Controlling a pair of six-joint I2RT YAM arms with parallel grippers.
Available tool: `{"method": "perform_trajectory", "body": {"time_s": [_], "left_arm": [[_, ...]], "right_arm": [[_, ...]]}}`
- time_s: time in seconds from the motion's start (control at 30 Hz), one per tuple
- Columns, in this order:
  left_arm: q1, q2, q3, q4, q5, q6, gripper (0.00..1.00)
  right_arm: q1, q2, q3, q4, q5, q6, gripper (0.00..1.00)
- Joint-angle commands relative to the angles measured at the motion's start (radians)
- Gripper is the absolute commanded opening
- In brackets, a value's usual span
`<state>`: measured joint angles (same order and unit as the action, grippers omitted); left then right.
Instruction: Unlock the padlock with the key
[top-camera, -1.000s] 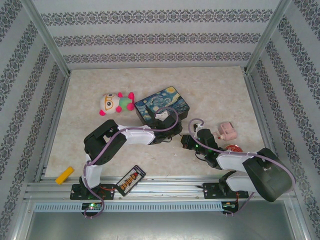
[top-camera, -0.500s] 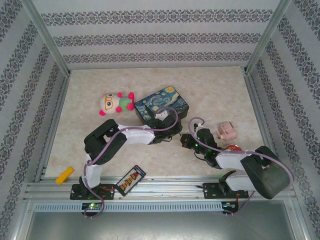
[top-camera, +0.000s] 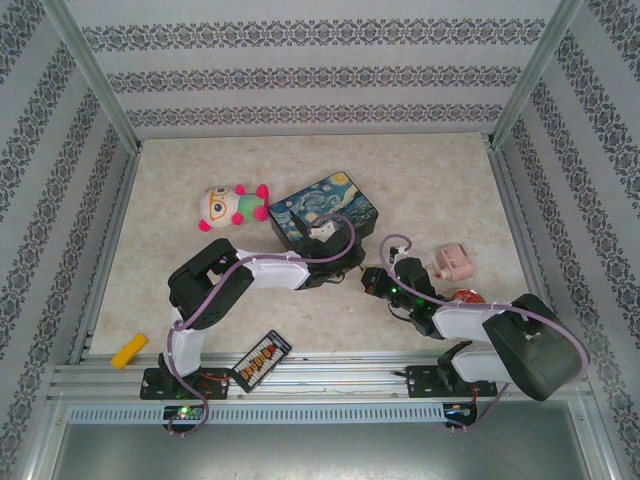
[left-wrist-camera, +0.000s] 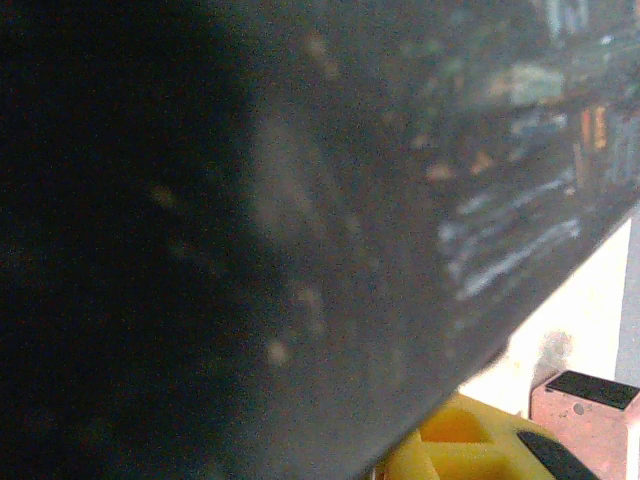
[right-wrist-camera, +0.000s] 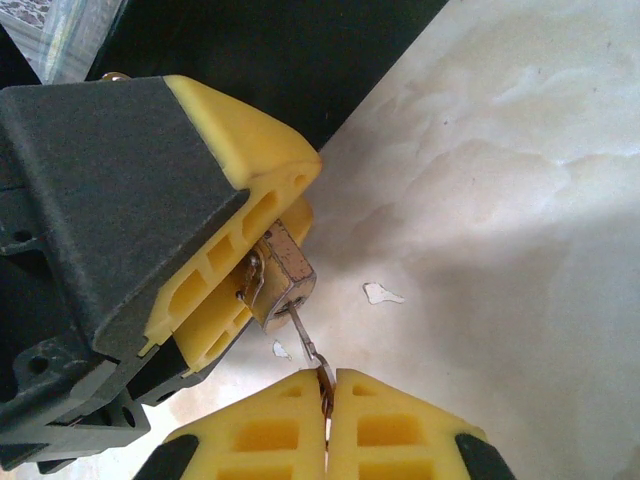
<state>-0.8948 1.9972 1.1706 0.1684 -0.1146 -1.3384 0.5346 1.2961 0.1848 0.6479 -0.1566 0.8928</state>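
In the middle of the right wrist view, the padlock (right-wrist-camera: 282, 282) is clamped between the yellow fingers of the left gripper (right-wrist-camera: 262, 255), which reaches in from the left of the frame. The key (right-wrist-camera: 303, 333) meets the padlock's lower face with its tip and slants down to the right gripper (right-wrist-camera: 327, 388) at the bottom edge, whose fingers are pinched tight on its head. From above, both grippers meet near frame centre, just below the painted box (top-camera: 325, 208) on the table (top-camera: 200, 170).
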Motion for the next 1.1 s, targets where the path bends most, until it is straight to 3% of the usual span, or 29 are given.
{"method": "perform_trajectory", "body": {"time_s": [0.0, 1.07], "left_arm": [[-0.007, 0.014, -0.013, 0.082, 0.023, -0.053, 0.06], [-0.007, 0.015, -0.030, 0.112, 0.030, -0.073, 0.06]], "right_arm": [[0.010, -0.008, -0.001, 0.059, -0.015, 0.011, 0.00], [0.010, 0.000, -0.009, 0.083, -0.004, 0.046, 0.00]]}}
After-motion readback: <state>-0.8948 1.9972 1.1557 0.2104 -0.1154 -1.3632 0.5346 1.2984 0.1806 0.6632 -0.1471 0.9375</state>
